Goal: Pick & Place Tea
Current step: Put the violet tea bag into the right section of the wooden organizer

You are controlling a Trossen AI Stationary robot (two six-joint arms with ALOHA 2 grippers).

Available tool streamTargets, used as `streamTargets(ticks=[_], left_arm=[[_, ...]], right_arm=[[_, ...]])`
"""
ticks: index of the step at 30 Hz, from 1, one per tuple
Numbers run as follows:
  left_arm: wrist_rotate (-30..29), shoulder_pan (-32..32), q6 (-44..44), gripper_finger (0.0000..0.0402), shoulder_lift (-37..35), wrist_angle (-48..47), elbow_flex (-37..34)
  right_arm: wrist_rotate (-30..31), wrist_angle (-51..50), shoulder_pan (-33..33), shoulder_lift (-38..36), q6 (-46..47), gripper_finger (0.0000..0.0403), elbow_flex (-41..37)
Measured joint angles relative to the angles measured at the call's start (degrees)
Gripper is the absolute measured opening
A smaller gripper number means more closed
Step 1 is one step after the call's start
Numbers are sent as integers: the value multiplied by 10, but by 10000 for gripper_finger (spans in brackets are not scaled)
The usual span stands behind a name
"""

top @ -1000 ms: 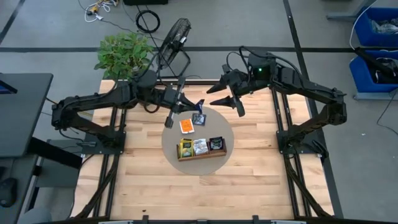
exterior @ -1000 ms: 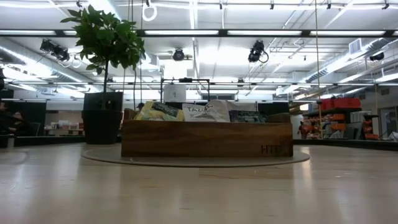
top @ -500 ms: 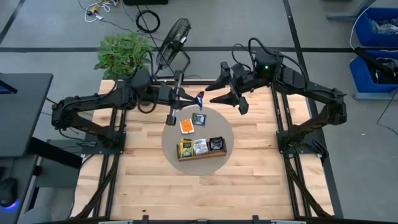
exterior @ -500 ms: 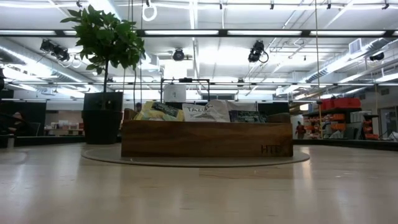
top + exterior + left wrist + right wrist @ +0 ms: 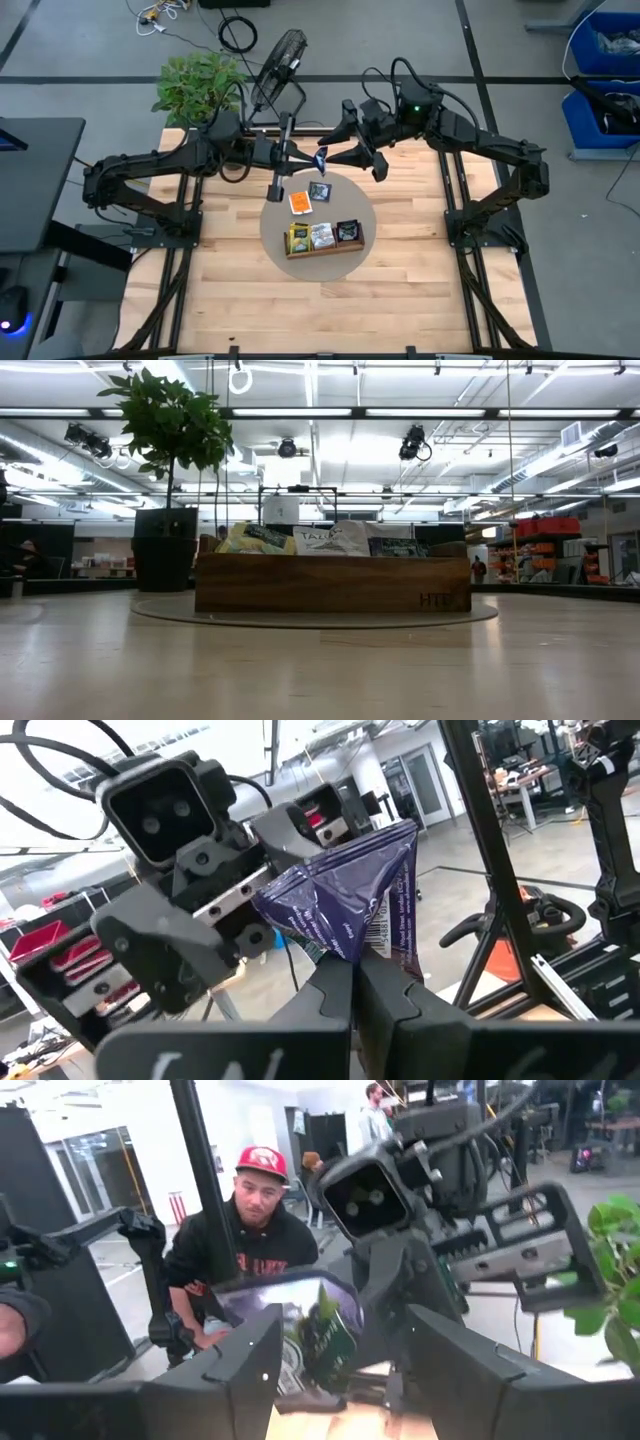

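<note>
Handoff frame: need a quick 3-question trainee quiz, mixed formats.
1. True or false: the left gripper is shut on the blue tea packet.
2. The right gripper is: A) open, its fingers either side of the packet; B) shut on it; C) down at the tray.
3. How many packets lie loose on the round mat, outside the tray?

Key: 1 true; 2 A; 3 two, an orange packet and a dark packet.

Overhead and table-level cameras sharing the tray [image 5: 322, 238]; facing wrist cameras, close.
</note>
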Motion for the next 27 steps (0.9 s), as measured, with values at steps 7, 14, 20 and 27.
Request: streamTargets(ticks=[7,14,20,27], left_arm=[[0,0,11,3,0,-2,0],[0,0,14,3,0,-3,0],[0,1,14,3,0,-3,0],[0,1,13,4,0,-5,0]], right_arm=[[-4,5,0,0,3,178,0],[-3,12,1,0,8,117,0],[1,12,1,0,8,41,0],[0,11,1,0,6,5,0]])
